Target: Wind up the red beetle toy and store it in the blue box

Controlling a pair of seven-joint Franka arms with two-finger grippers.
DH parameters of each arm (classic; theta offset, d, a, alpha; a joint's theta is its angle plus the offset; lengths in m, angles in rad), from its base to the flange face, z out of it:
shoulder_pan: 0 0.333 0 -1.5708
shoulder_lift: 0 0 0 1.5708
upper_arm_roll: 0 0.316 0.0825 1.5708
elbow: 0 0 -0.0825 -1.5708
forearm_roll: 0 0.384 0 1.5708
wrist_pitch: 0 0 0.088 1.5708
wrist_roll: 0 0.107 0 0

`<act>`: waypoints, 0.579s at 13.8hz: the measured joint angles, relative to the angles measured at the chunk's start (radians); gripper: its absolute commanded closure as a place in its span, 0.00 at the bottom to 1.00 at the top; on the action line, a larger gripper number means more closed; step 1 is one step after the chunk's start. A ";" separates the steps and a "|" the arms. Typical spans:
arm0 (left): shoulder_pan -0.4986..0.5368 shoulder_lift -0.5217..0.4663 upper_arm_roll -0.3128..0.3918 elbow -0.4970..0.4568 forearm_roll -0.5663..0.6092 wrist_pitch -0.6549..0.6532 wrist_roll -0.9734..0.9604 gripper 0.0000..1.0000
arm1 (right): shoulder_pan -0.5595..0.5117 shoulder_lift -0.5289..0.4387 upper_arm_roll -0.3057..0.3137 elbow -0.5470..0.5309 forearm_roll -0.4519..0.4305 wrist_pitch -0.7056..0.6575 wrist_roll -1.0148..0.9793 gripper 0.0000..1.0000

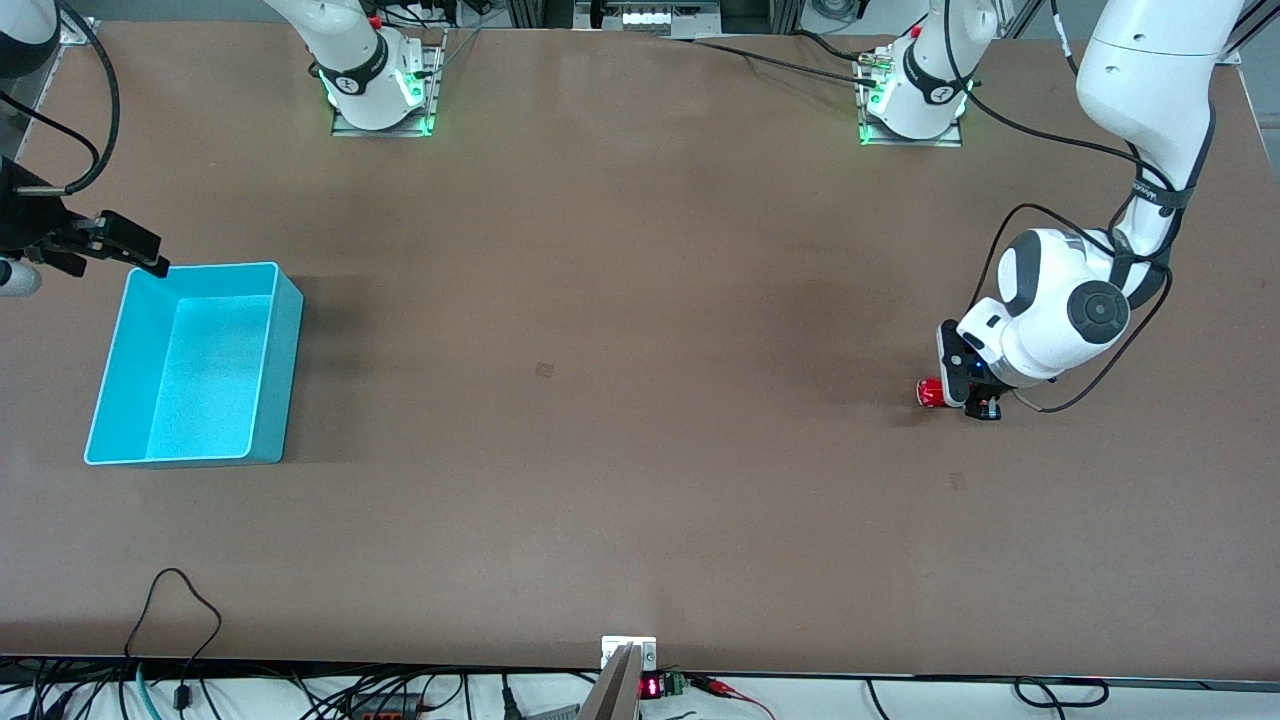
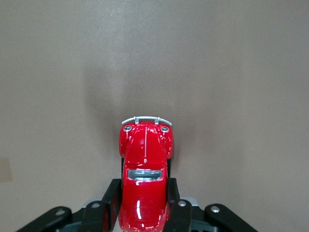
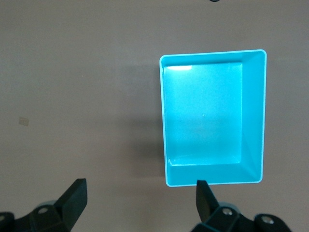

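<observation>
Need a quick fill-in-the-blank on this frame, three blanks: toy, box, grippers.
1. The left gripper is shut on the ____.
2. The blue box holds ____.
3. The right gripper, over the table beside the box, is ____.
4. The toy sits toward the ____ arm's end of the table.

Missing words: red beetle toy; nothing; open; left

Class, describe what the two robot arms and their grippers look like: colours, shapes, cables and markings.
Both arms are glossy white with rounded joints, black bands and grey end caps. Black cables loop along them. The bases glow green. The left gripper and right gripper are black, each with two fingers.
</observation>
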 measured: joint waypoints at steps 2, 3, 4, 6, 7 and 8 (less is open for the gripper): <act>0.000 0.000 0.000 0.000 0.000 0.000 0.000 0.76 | 0.000 0.000 -0.001 0.000 0.000 0.000 0.000 0.00; 0.000 0.000 0.000 0.000 0.000 0.000 0.000 0.76 | 0.000 0.000 -0.001 0.000 0.000 0.000 0.000 0.00; 0.000 0.000 0.000 0.000 0.000 0.000 0.000 0.76 | 0.000 0.001 -0.001 0.000 0.000 0.000 0.000 0.00; 0.000 0.000 0.000 0.000 0.000 0.000 0.000 0.76 | 0.000 0.001 -0.001 0.000 0.000 0.002 0.000 0.00; 0.001 0.000 0.000 0.000 0.000 0.000 0.000 0.75 | 0.000 0.001 -0.001 0.000 0.000 0.004 0.000 0.00; 0.006 0.000 0.000 0.000 0.000 0.000 0.000 0.75 | 0.000 0.001 -0.001 0.000 0.000 0.008 0.000 0.00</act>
